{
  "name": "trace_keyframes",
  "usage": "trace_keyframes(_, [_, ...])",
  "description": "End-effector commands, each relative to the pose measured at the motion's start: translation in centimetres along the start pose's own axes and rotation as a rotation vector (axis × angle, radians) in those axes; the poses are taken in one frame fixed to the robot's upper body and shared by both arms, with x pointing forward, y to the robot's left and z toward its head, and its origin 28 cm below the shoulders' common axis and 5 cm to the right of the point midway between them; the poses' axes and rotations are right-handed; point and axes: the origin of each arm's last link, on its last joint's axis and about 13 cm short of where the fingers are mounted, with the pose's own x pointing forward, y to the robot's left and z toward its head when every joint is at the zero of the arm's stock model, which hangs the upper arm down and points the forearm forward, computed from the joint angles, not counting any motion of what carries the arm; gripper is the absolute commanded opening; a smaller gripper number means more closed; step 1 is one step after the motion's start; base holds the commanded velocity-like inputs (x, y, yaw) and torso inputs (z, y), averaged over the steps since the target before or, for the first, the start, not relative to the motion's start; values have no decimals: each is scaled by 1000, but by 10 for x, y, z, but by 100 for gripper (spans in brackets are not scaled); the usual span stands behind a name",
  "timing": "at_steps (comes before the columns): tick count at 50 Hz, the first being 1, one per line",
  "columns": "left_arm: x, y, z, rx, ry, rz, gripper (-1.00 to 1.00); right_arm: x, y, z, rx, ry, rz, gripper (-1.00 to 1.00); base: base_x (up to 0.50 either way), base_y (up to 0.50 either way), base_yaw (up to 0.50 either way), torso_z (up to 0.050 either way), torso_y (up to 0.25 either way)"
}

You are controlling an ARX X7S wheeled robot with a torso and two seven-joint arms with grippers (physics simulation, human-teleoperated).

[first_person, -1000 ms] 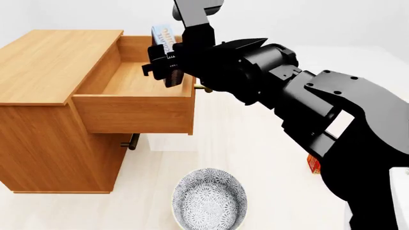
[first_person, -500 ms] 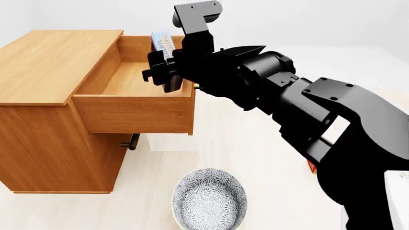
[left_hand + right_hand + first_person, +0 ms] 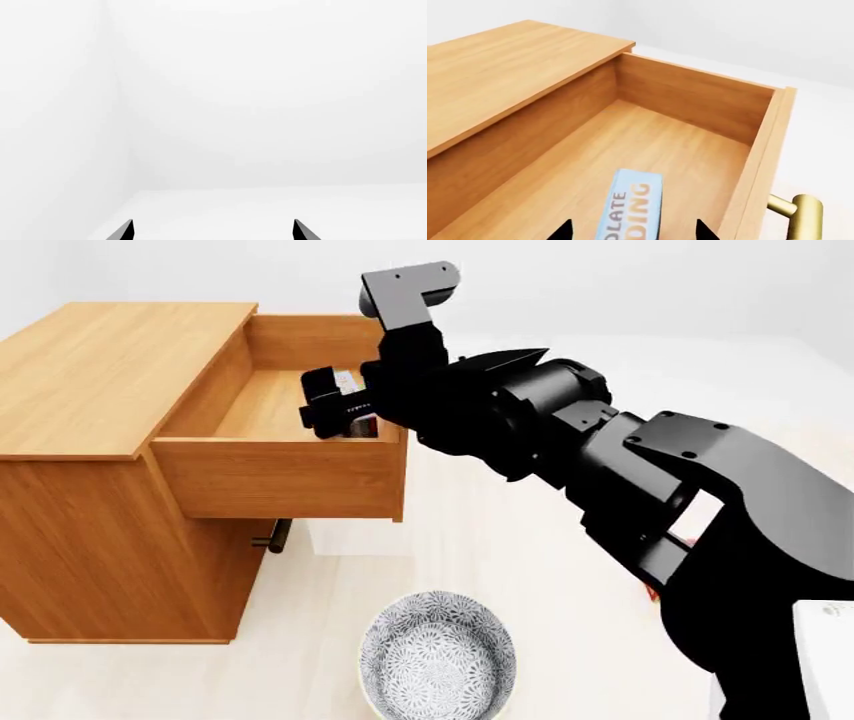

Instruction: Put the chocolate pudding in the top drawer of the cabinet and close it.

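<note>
One chocolate pudding (image 3: 629, 207) inside top drawer (image 3: 694, 145) (open), apparently flat

Head view: high vantage, faces forward and down; takes in cabinet (image 3: 107, 370), open top drawer (image 3: 287, 455) and floor, right arm crossing frame.

Right wrist view: close above same top drawer (image 3: 647, 130), looks down into its interior; chocolate pudding (image 3: 627, 212) at near edge, brass handle (image 3: 800, 212) at side. Drawer interior and cabinet top shared with head view.

Left wrist view: faces blank white surroundings; shares nothing with other views.
</note>
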Motion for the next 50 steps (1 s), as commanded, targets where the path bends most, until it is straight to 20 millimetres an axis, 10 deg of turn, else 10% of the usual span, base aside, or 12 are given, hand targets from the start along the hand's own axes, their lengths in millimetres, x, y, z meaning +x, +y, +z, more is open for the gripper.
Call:
trace_keyframes(1, [0,-1,0,1,1,-1,100,2,-2,-10,-12,42,-26,100,0,0,0,0,0])
trace_keyframes(50, [-4,-10,-1,-12,-1,-40,100,-31,-30,72,-14,-141,-195,100,0,0,0,0,0])
